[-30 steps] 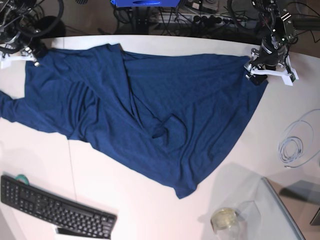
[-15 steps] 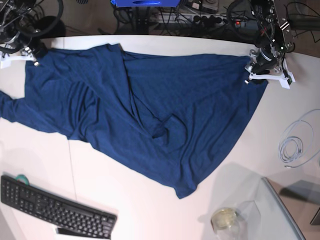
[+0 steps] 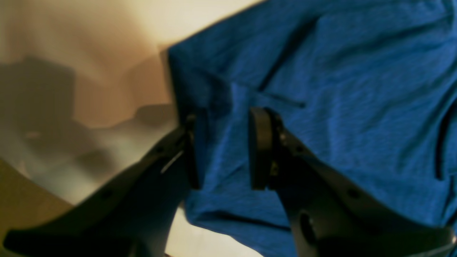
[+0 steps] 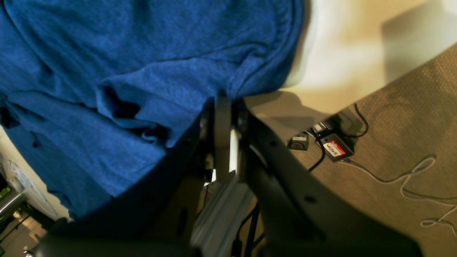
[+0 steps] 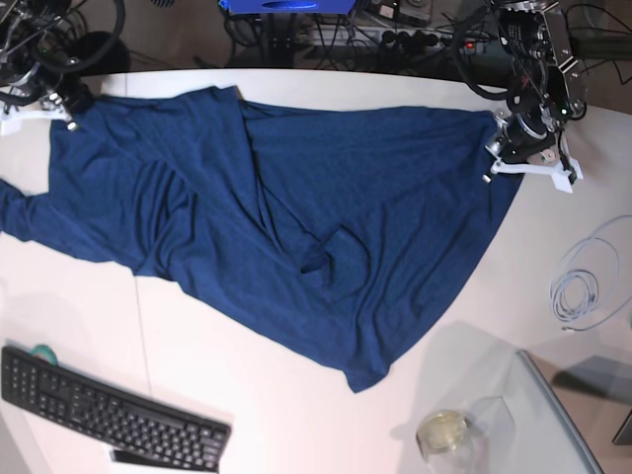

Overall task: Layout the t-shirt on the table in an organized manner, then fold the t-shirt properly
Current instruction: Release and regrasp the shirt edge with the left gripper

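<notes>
T-shirt (image 5: pixel 286 227) lies spread across your table (image 5: pixel 296 415), wrinkled, one corner pointing toward the near edge. Near you: keyboard (image 5: pixel 109 413), key legends too small to read; a jar (image 5: pixel 441 434); a coiled cable (image 5: pixel 583 286). Far side: your left gripper (image 3: pixel 223 148) has its jaws part-open astride the shirt's corner, cloth between the pads. Right gripper (image 4: pixel 223 135) is pinched tight on the opposite edge. The red-and-white label on the floor adapter (image 4: pixel 334 147) is unreadable.

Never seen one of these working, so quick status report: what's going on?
Right gripper shut on t-shirt corner. Left gripper straddling opposite corner, jaws apart. Shirt spread but creased. Nothing in the way.
</notes>
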Robot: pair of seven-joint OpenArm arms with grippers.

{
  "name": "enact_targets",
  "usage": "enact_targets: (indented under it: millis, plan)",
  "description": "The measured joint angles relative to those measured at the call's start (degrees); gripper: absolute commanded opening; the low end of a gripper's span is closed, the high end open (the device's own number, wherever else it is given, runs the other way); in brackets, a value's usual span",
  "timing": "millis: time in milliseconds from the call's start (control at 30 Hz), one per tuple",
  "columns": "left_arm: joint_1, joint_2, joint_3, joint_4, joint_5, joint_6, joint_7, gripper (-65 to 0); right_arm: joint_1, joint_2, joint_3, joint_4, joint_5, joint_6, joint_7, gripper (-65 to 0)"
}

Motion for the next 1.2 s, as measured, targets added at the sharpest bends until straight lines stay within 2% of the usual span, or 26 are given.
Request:
enact_targets:
  millis: [100,200,267,567,900,967,1033,1200]
  plan:
    - [-0.44,0.02,0.02,1.16,-0.02,0.66,1.31,-47.1,0.00,-0.09,0.00,0.00,0.04,0.00,0.00,-65.0]
    - [0.15,0.17,0.02,2.27,-0.02,5.79,1.20,-47.1,0.02,-0.11,0.00,0.00,0.02,0.00,0.00,-65.0]
    - [0.02,0.17,0.02,1.81,0.35,7.10,1.18,-47.1,0.04,-0.11,0.00,0.00,0.02,0.00,0.00,-65.0]
    - [-3.85,0.04,0.02,-5.97,0.00,7.30,0.92,-47.4,0.15,-0.11,0.00,-0.07,0.04,0.00,0.02,-65.0]
    - [-4.94,0.02,0.24,-6.91,-0.02,7.26,0.74,-48.7,0.15,0.02,0.04,-0.07,0.04,0.00,0.04,-65.0]
    - [-4.90,0.00,0.24,-6.91,1.09,7.26,0.79,-54.3,0.17,0.02,0.04,-0.07,0.04,0.00,0.02,-65.0]
    - [-4.63,0.04,0.22,-6.73,2.89,7.30,0.83,-65.0,0.48,0.02,0.22,-0.11,0.02,0.00,0.00,-65.0]
    - [-2.82,0.07,0.02,-3.52,3.02,7.30,1.05,-65.0,1.09,0.02,0.26,-0.15,0.04,0.00,0.02,-65.0]
